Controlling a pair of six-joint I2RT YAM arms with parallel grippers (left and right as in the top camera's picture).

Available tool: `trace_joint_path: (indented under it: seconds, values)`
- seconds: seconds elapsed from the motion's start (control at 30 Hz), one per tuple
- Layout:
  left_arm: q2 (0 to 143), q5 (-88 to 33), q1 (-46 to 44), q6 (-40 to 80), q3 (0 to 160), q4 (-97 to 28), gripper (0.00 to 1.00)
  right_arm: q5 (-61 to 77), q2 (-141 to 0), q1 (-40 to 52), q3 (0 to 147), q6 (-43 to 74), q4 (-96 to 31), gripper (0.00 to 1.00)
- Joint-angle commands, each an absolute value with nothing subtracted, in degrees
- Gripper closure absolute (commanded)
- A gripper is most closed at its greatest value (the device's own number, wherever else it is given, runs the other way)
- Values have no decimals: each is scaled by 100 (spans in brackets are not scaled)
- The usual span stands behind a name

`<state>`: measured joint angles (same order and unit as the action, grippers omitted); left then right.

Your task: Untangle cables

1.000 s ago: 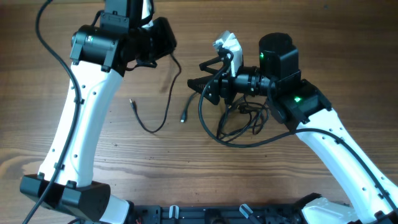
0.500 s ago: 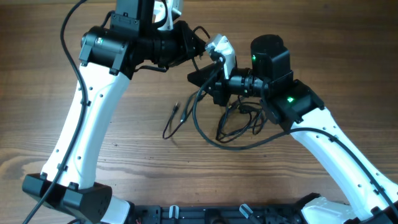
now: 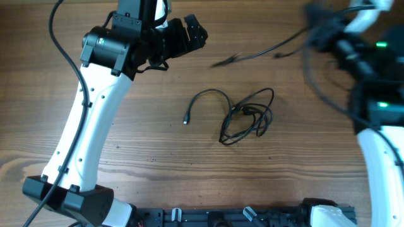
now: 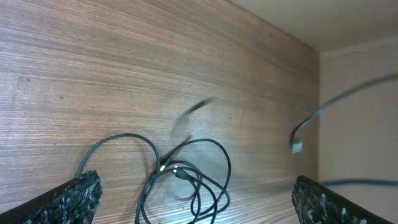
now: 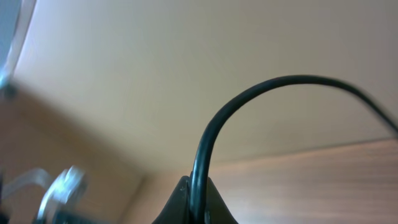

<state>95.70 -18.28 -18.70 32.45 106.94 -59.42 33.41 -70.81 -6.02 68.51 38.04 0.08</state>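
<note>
Holds the left fingers (image 4: 78, 194) spread wide and empty, high over the far side of the brown wood-grain worktop (image 3: 126, 126), facing down toward the middle. Clamps the right fingers (image 5: 180, 208) shut on one thin black flexible cable (image 3: 252, 53), up at the far right corner; from overhead, blurs that arm beyond any detail. Stretches this cable through the air as a smeared streak toward the centre. Shows, in the left wrist view, a small plug end (image 4: 297, 146) hanging clear of the wood, probably the same cable's.

Leaves the loose tangle of thin black cords (image 3: 249, 116) flat at the centre of the worktop, well apart from both arms. Sends one curved strand (image 3: 211, 92) arcing out of it to the left, ending in a silver-tipped plug (image 3: 186, 118).

Judges the lifted cable free of the tangle or nearly so; cannot tell through the blur whether any part touches the pile.

Risks from here:
- Could whip the free plug into the left arm or the pile, given a fast swing on a slack cord.
- Could let the cord slip, given so narrow a pinch on it.
- Could re-knot everything by setting the cable down across the tangle.
- Could tighten the remaining loops, or drag the whole pile, by tugging one strand with nothing pinning the rest.
</note>
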Motion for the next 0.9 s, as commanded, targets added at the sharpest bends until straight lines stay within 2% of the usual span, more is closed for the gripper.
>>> trace_joint_path:
  seconds: [0.0,0.13,0.3,0.43,0.6,0.77,0.8,0.83,0.87]
  values:
    - [9559,-1640,-1848,3194,10704,-5942,0,3682,-6991,-1868,6943,4576,123,96]
    - [9561,-1638,-1855,3194,10704,-5942,0,3736,-6991,-3079,6943,4530,-464,96]
    - [9561,-1640,-1852,3194,10704,-5966,0,1992,-7019,-3927,6943,3887,-2217,96]
    - [9561,-1640,-1852,3194,10704,-6018,0,934,-7279,-4563,6941,3555,-2989,96]
    - [9561,-1643,-1855,3194,10704,-6027,0,884,-7953,-5135,6941,3629,-2995,96]
    - [9561,-1643,-1855,3197,10704,-6029,0,554,-8766,-5214,6941,3964,-2714,95]
    - [9561,-1643,-1855,3197,10704,-6029,0,556,-8973,-5214,6941,3990,-2613,85]
    - [9561,-1643,-1855,3197,10704,-6029,0,558,-9107,-5214,6941,4042,-2563,49]
    - [9561,-1645,-1855,3197,10704,-6029,0,819,-9351,-5212,6941,4064,-2486,6]
